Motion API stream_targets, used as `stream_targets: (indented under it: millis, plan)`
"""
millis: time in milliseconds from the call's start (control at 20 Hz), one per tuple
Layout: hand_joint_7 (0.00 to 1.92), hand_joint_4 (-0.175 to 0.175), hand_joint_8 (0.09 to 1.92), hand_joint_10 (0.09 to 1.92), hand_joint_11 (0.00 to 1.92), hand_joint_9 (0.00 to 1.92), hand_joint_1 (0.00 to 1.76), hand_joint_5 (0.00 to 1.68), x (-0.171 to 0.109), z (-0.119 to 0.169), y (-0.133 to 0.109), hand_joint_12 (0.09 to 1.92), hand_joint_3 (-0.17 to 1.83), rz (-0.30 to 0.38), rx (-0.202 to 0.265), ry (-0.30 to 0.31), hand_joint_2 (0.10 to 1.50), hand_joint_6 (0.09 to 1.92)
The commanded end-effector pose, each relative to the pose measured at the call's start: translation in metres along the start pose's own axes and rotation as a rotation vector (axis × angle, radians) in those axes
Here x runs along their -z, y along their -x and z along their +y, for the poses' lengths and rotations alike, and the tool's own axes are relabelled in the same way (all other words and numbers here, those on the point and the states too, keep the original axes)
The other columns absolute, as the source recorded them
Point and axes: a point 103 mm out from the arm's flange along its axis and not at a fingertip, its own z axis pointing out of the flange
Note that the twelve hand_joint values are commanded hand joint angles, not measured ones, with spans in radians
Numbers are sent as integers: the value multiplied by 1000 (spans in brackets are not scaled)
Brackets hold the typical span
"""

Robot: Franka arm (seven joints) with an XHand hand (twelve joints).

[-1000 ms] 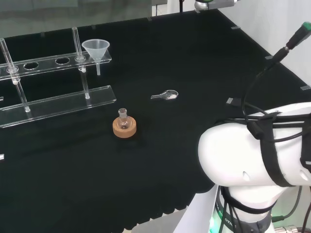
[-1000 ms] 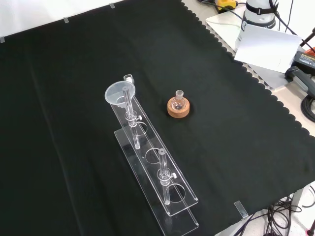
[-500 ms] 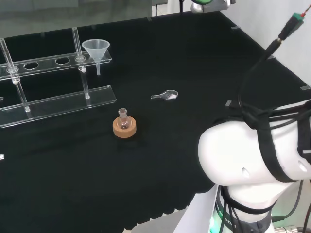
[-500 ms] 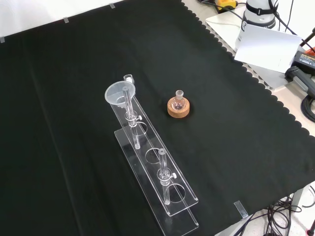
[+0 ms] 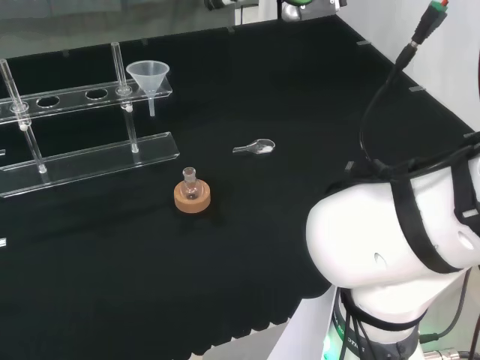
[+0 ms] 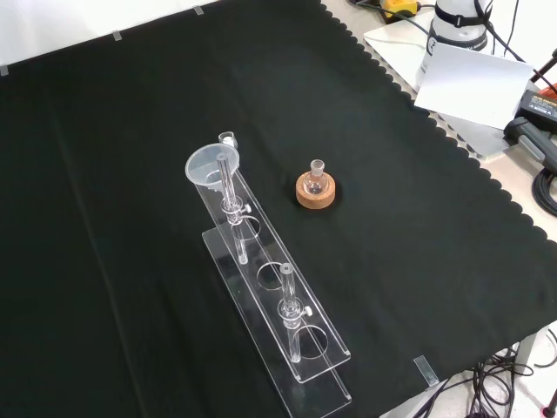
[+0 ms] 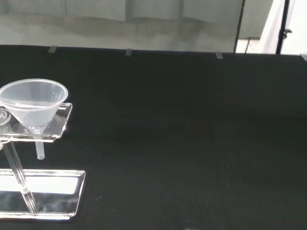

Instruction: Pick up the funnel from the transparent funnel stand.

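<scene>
Clear plastic cone funnel [image 5: 148,77] sits upright, spout down, in end hole of transparent acrylic funnel stand [image 5: 90,154], off-centre in wrist view; fingers' state can't tell.

The funnel [image 5: 148,77] is translucent and milky white, and the funnel stand [image 5: 82,154] it sits in is clear and colourless, its edges catching pale highlights against the plain black cloth [image 6: 130,131], whose border is cut in small scallops. The small flask [image 6: 316,178] is clear glass and rests on a tan, orange-brown cork ring [image 6: 315,193]. A little clear spoon [image 5: 256,147] lies on the cloth with a white glint in its bowl, and the arm link [image 5: 390,247] is glossy white, crossed by black straps and cables.
</scene>
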Motion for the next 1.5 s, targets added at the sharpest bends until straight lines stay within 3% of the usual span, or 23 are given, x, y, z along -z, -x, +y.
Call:
stream_targets:
  millis: [50, 200, 300, 1500]
  plan:
    - [0, 26, 87, 87, 2, 0, 411, 0, -18, 16, -14, 433, -15, -32, 53, 6, 582, 87]
    - [0, 15, 87, 87, 0, 0, 449, 0, -24, 25, -21, 680, -11, -30, 70, -13, 577, 87]
    - [0, 11, 87, 87, 0, 0, 465, 0, -29, 31, -25, 749, -8, -24, 81, -28, 577, 87]
    - [0, -13, 87, 87, 0, 0, 509, 0, -84, 104, -77, 1007, 1, -46, 189, -183, 587, 87]
